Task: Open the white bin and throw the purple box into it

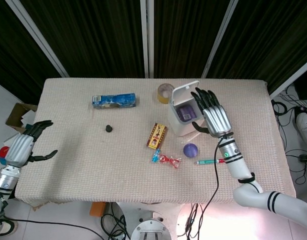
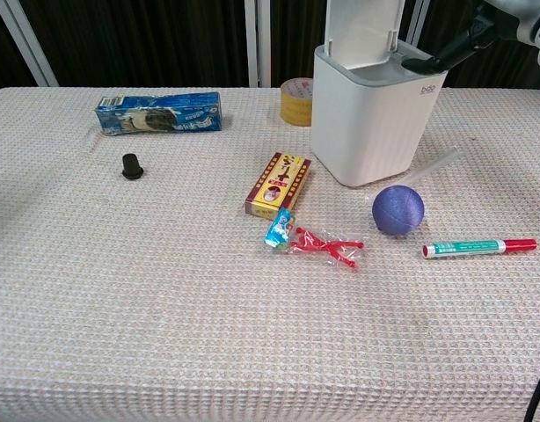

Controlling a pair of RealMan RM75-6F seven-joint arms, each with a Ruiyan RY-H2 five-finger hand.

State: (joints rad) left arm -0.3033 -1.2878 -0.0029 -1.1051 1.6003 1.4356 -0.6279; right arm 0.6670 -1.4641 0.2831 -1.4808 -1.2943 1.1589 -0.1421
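Observation:
The white bin (image 1: 181, 127) (image 2: 368, 123) stands at the table's back right with its lid (image 1: 185, 91) (image 2: 365, 26) flipped up. The purple box (image 1: 184, 113) lies inside the bin, seen from the head view only. My right hand (image 1: 212, 114) (image 2: 468, 37) hovers over the bin's right rim, fingers spread, holding nothing. My left hand (image 1: 26, 146) floats off the table's left edge, fingers apart and empty.
On the cloth lie a blue carton (image 1: 113, 101), a tape roll (image 1: 165, 93), a small black cap (image 1: 109, 128), a yellow-red box (image 1: 157, 135), a candy wrapper (image 1: 166, 160), a purple ball (image 1: 190, 149) and a marker (image 1: 212, 161).

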